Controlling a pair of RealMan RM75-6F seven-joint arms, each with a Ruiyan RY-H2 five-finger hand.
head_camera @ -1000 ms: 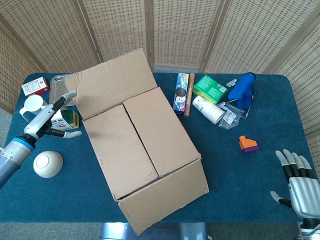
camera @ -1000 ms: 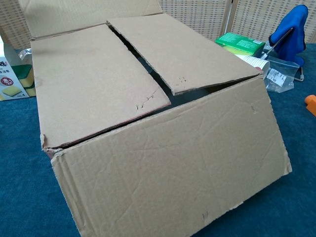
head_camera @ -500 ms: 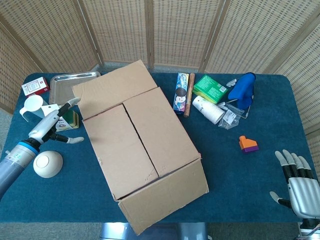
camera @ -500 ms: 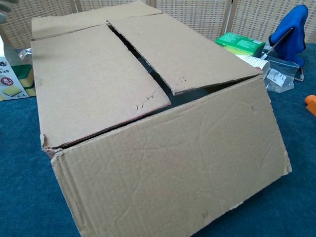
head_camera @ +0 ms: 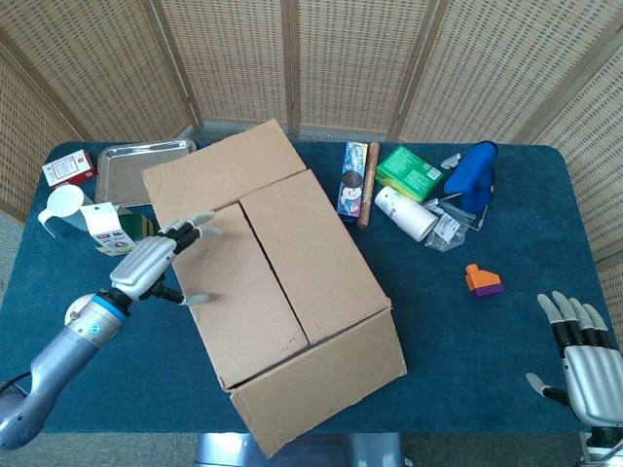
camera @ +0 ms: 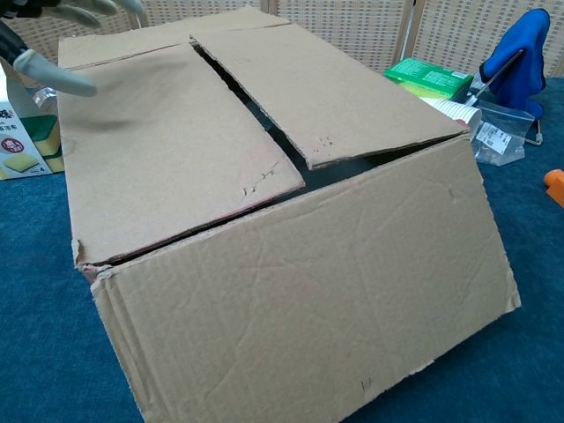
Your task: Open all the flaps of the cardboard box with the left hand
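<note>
The cardboard box lies mid-table with its two long top flaps closed and meeting at a seam. Its far end flap is folded out flat, and the near end flap hangs down and outward. My left hand hovers at the box's left edge, fingers spread and empty, its fingertips over the left top flap. In the chest view that left hand shows blurred at the top left. My right hand hovers open at the table's near right corner.
Left of the box are a white bowl, a sponge packet, a white scoop, a metal tray and a red box. To the right lie a biscuit box, green box, paper cups, blue cloth and orange block.
My left hand has swung from beside the sponge packet toward the box and now reaches over the left top flap. The far end flap dropped from raised to flat.
</note>
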